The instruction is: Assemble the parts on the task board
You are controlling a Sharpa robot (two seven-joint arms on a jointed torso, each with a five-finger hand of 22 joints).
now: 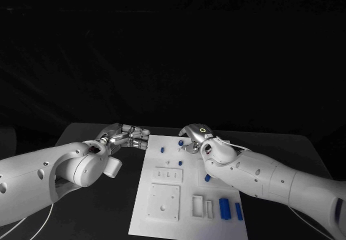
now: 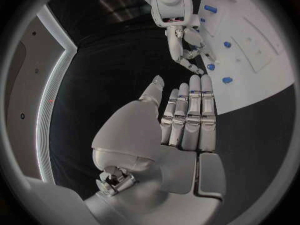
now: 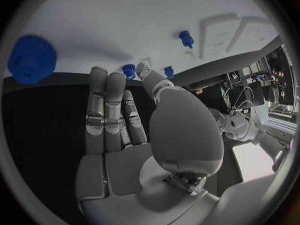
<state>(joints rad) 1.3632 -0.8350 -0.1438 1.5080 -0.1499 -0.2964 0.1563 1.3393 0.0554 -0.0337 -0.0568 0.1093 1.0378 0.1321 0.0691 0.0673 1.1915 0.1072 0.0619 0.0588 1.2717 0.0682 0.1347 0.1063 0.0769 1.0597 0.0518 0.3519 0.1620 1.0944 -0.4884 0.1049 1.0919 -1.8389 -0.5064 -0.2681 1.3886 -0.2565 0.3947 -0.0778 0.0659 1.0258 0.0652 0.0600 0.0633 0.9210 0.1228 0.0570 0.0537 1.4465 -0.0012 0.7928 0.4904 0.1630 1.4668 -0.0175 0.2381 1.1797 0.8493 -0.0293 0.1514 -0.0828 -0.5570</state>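
The white task board (image 1: 189, 195) lies in the middle of the black bench (image 1: 101, 210). Small blue parts (image 1: 225, 207) sit on it. The left hand (image 1: 128, 137) and right hand (image 1: 193, 137) hover at its far end, fingers straight, holding nothing.

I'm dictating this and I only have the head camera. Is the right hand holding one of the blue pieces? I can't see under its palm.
Observer: No. The right wrist view shows the right hand with its fingers stretched out straight and nothing in them.
Operator: Is anything near it that I'm missing?
Observer: Yes, a blue gear lies at the edge of the white board, off to the side of those fingers.
Operator: And the left hand?
Observer: In the left wrist view the left hand is flat and empty, over the black table just short of the board.
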